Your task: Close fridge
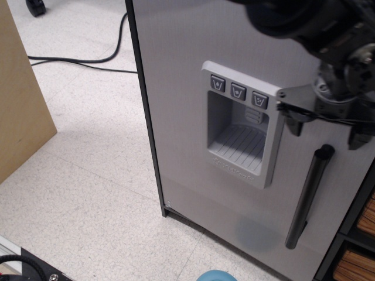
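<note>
Your arm comes in from the top right, blurred and dark, with the gripper [328, 120] hanging in front of the fridge [193, 88] door, upper right, just above the top end of the black bar handle [309, 196]. You see two dark fingertips [295, 123] pointing down, well apart, nothing between them, so the jaws stand open (the right tip is partly cut by the frame edge). Whether they touch the door you can't tell from this view.

The fridge fills the centre and right of the frame; its light grey door face is toward the camera, black cabinet edge along the left side, standing on the speckled floor [82, 175].

Writing: the dispenser recess [241, 132] has three dark buttons w/ small icons on top, too small to read, and a faint embossed line on its lower lip, also unreadable. The recess has a ribbed tray at the bottom.

Far left you've got the tan wooden panel [20, 99]; a black cable [76, 61] runs across the floor behind it. Bottom right, shelves [354, 246] w/ brownish contents, unclear what. A blue rounded thing [215, 275] peeks in at the bottom edge.
</note>
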{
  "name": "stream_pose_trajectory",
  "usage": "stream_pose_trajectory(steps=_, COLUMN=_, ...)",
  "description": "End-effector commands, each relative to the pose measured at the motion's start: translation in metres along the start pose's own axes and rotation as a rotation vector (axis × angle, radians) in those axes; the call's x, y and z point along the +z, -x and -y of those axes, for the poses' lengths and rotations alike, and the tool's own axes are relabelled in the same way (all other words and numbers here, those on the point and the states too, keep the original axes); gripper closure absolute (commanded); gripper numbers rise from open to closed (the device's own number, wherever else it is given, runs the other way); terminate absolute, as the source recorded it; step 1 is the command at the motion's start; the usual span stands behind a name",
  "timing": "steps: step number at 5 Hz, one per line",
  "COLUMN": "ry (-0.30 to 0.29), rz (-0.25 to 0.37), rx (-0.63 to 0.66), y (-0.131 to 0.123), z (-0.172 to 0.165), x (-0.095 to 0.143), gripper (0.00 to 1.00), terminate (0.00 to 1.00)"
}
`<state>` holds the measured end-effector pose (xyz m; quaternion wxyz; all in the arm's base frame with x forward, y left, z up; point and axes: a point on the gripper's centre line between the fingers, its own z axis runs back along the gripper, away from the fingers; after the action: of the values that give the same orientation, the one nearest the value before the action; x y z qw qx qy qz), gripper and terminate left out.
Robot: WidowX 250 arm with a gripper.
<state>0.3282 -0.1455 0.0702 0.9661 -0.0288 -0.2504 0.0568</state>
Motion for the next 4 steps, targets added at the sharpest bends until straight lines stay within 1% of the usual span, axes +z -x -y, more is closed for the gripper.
stream_pose_trajectory(steps=1, ry=0.002, rz=0.064, rx=0.032, y=-0.034, z=0.008, x=0.005, gripper=0.00, terminate=0.00)
stream_pose_trajectory(steps=2, ry=-0.002, rz=0.066, rx=0.037, y=-0.039, z=0.008, x=0.002, gripper=0.00, terminate=0.00)
stream_pose_trajectory(steps=3, ry=0.010, rz=0.069, rx=0.049, y=-0.040, z=0.006, x=0.009, gripper=0.00, terminate=0.00)
stream_pose_trajectory(steps=4, ry=0.025, rz=0.048, rx=0.037, y=-0.027, z=-0.002, x=0.033, gripper=0.00, terminate=0.00)
